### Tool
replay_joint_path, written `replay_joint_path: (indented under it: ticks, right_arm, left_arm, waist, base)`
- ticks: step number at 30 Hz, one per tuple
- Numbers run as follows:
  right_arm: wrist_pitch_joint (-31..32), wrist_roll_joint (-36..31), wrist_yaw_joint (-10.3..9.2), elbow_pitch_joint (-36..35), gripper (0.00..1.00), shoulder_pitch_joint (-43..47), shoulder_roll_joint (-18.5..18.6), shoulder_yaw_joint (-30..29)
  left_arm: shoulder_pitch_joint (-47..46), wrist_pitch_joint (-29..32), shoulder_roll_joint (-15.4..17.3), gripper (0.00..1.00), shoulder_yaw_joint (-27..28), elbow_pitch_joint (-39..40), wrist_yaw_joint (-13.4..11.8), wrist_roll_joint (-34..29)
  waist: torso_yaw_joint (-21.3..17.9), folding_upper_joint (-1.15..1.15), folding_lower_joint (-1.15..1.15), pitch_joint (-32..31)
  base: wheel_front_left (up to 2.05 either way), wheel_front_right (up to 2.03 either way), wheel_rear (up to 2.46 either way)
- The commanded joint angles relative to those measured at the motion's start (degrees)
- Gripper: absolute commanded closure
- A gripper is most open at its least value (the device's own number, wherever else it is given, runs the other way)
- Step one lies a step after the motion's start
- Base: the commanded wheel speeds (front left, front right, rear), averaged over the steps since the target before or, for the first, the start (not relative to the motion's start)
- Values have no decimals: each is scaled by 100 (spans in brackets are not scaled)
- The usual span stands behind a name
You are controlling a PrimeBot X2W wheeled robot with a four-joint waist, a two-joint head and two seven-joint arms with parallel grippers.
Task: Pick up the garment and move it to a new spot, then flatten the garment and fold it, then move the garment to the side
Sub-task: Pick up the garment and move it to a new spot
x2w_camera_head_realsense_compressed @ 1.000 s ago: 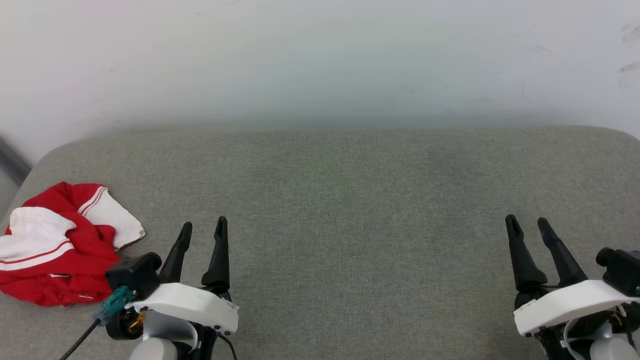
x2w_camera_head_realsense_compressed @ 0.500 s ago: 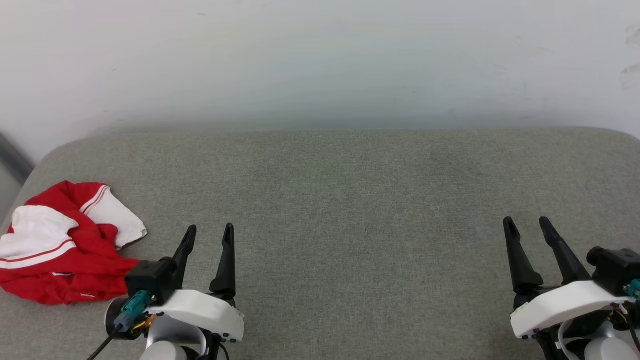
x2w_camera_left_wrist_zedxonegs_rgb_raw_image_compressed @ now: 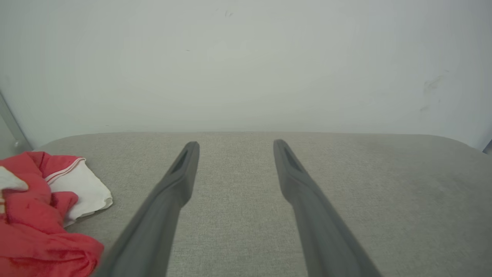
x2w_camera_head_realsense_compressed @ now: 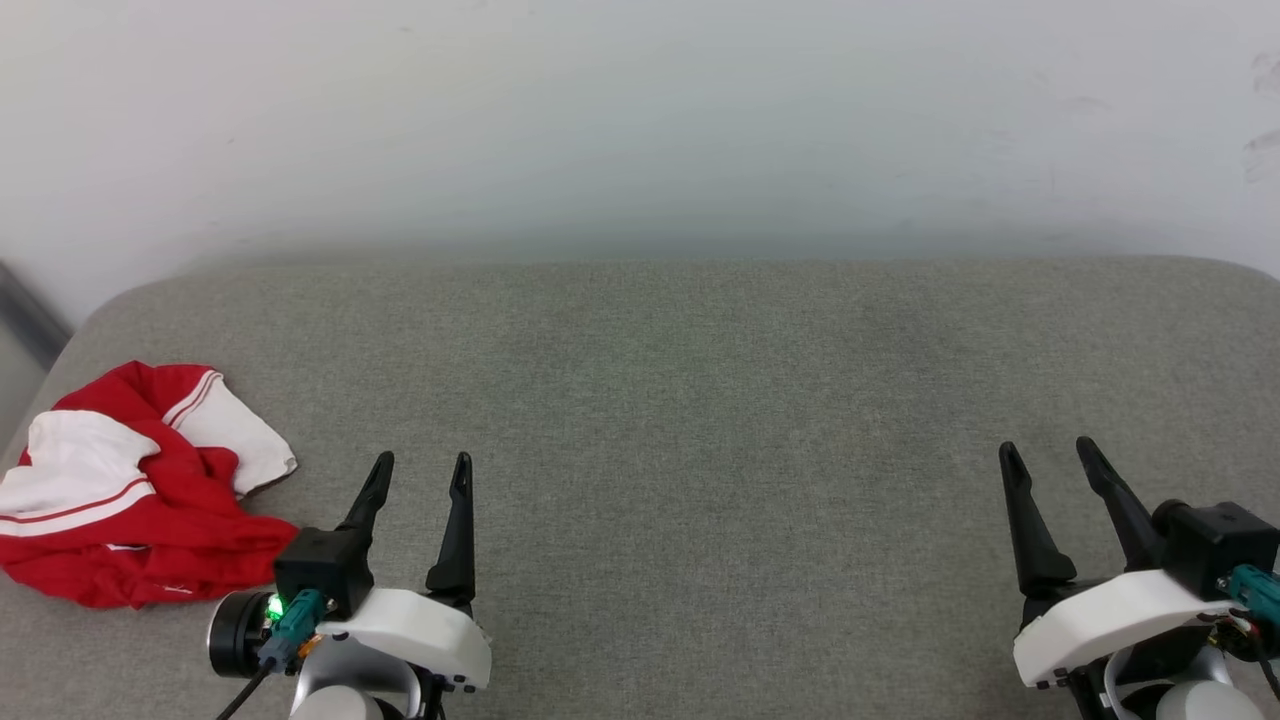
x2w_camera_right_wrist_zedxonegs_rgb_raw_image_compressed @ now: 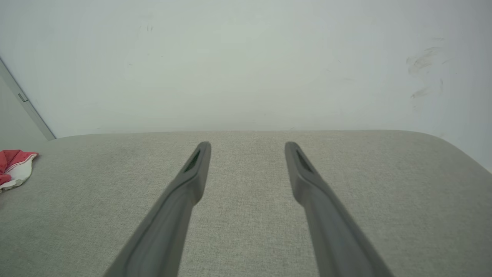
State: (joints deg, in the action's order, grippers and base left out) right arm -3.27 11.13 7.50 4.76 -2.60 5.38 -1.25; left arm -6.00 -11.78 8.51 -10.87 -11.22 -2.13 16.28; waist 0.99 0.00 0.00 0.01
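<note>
Both grippers — left (x2w_camera_head_realsense_compressed: pixel 420 462) and right (x2w_camera_head_realsense_compressed: pixel 1047 448) — are spread, empty; the crumpled shirt (x2w_camera_head_realsense_compressed: pixel 120 520) lies just left of the left one.

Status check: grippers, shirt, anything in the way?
Left gripper open, empty, right of shirt. Right gripper open, empty. Shirt crumpled, cushion's left end. Nothing in the way.

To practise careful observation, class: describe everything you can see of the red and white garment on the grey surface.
The garment is a red shirt of soft, knit-looking cloth with white sleeve panels edged in red-and-white striped trim. It lies crumpled in a loose, unfolded heap at the left end of the grey padded surface, resting on it near the rounded corner. The open left gripper stands to its right, fingers clear of the cloth.
</note>
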Motion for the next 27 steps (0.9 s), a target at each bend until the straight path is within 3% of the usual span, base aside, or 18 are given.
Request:
replay_joint_path:
  ticks: [1,21,27]
  right_arm:
    - [-45,-153,-1,-55,0,22,-14,-6]
    - [-247,-844,-2,-60,0,21,-151,-101]
    - [-296,-1052,-2,-137,0,56,-182,-107]
  left_arm:
    - [-87,-54,26,0,-10,20,-37,-141]
    - [-119,-273,-26,0,1,-158,0,-815]
    - [-144,-329,-97,0,54,-182,30,-924]
  waist:
    - [5,0,0,-1]
    - [54,0,0,-24]
    - [230,0,0,-25]
  base:
    - [0,0,0]
    - [0,0,0]
    - [0,0,0]
